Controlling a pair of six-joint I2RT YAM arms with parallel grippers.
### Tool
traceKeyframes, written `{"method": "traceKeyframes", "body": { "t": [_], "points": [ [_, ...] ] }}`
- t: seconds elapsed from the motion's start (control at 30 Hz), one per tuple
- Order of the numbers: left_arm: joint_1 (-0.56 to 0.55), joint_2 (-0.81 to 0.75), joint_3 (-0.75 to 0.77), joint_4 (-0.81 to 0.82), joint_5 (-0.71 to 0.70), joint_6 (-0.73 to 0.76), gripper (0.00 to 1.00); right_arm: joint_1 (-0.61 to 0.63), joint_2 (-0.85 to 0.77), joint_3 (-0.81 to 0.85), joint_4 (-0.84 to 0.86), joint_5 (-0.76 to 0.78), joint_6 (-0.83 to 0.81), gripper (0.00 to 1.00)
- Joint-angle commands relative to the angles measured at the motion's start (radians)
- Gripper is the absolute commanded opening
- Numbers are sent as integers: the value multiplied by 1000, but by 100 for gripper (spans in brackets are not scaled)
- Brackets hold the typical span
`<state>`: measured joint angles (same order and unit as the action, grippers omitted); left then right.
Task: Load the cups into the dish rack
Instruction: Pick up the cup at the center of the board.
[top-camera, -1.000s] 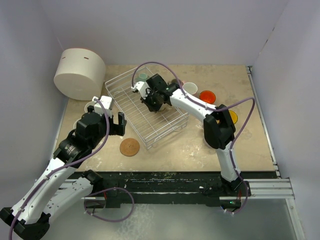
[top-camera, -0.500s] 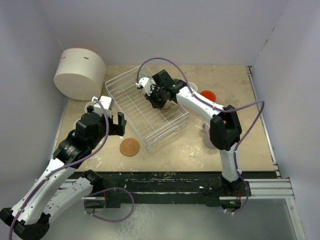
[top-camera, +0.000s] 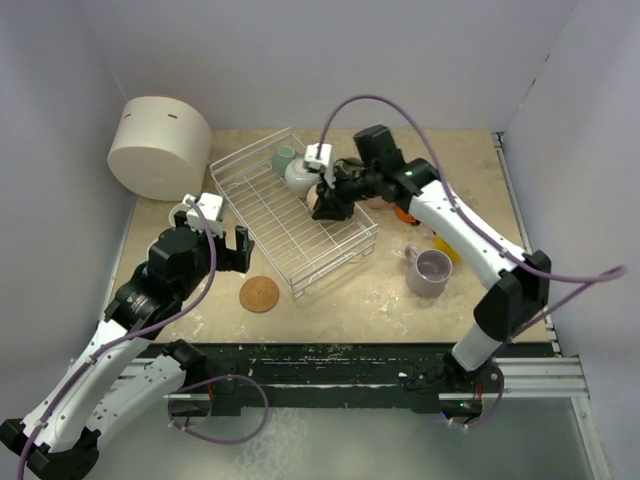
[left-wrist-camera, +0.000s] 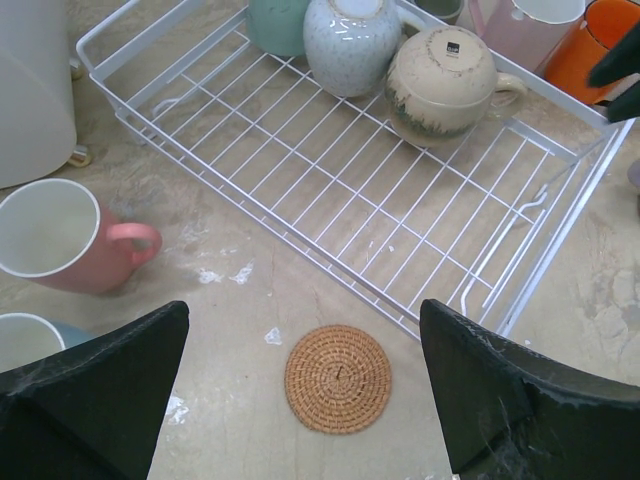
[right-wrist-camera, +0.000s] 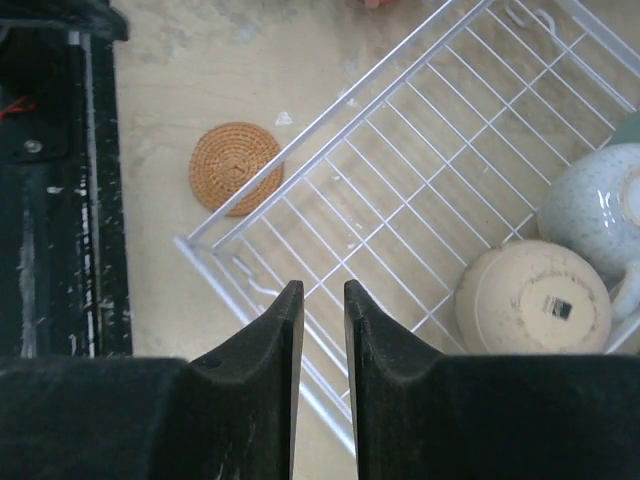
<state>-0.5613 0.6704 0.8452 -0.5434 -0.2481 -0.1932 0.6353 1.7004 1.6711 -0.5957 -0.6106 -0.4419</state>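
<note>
Right gripper (right-wrist-camera: 323, 290) has let go, jaws barely parted, empty; beige mug (right-wrist-camera: 533, 297) sits inverted in the dish rack (right-wrist-camera: 330, 110) at its 3 o'clock, another loaded; left gripper (left-wrist-camera: 302, 310) gapes wide

Right gripper (top-camera: 323, 208) above dish rack (top-camera: 270, 215); teal mug (top-camera: 284, 158) in its far corner

Bright, even light — soft shadows (sharp focus in wrist views).
</note>
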Motion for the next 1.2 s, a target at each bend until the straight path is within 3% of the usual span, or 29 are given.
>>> {"method": "traceKeyframes", "body": {
  "t": [0.0,0.13,0.33,0.6,1.0,1.17],
  "points": [
    [8,2,-5,58,31,13,100,-163,-165,-111,92,-311,26,27],
    [7,33,-5,65,53,2,100,-291,-335,-270,227,-403,96,31],
    [6,56,-33,114,183,-105,100,-388,-561,-506,392,-390,148,43],
    [6,16,-84,221,293,-283,100,-489,-622,-604,537,-468,247,45],
    [16,240,147,76,77,-66,96,-496,-628,-640,588,-455,277,45],
    [146,342,189,104,151,-53,87,-496,-641,-650,598,-445,277,45]
  ]
}}
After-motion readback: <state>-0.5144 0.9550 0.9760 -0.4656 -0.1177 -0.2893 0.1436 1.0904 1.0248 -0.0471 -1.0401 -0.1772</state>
